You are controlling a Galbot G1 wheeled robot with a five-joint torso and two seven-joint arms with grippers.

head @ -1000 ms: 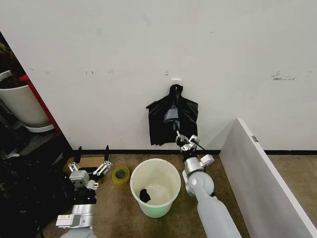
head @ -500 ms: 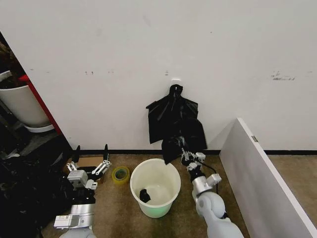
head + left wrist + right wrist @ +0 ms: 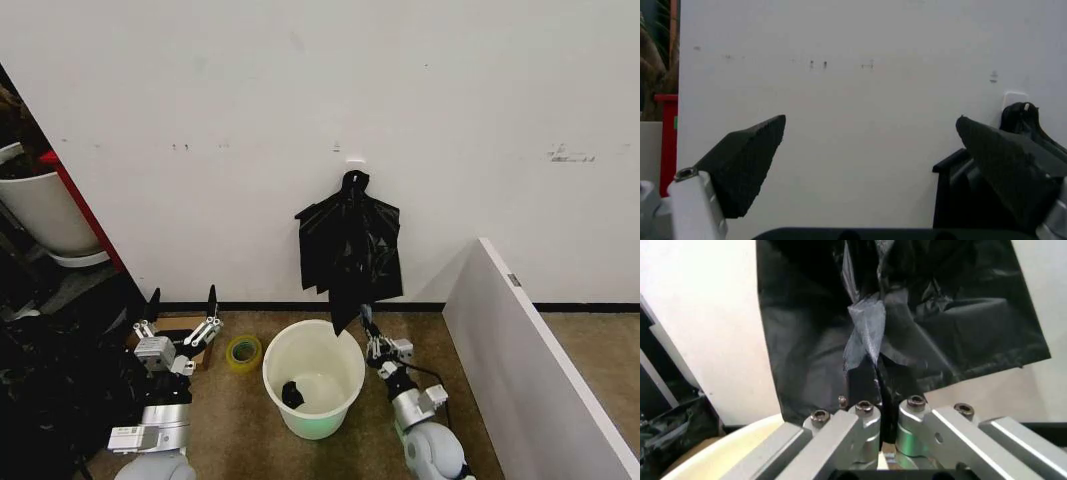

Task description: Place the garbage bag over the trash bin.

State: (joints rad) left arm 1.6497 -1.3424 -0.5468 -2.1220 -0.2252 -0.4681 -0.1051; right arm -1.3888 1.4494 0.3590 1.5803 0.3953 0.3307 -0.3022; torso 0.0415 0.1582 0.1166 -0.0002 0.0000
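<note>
My right gripper [image 3: 372, 340] is pinching the garbage bag's [image 3: 352, 262] lower edge, apparently; the thin film is draping limp.

- One trash bin [image 3: 314, 392] is standing on the floor, round and cream-white.
- One small black scrap [image 3: 292, 394] is lying inside it.
- One bunch of black bags [image 3: 349, 245] is hanging on the wall from one white hook [image 3: 356, 162].
- One garbage bag [image 3: 350, 300] is hanging down in front of that bunch; where one ends and the other begins is hard to tell.
- One roll of tape [image 3: 243, 351] is lying on the floor beside the bin.
- Two grippers are showing: the left gripper [image 3: 180, 317] and the right gripper [image 3: 372, 335].
- One bigger white pot [image 3: 45, 212] is sitting at the far left.
- One white panel [image 3: 520, 360] is standing at the right.
</note>
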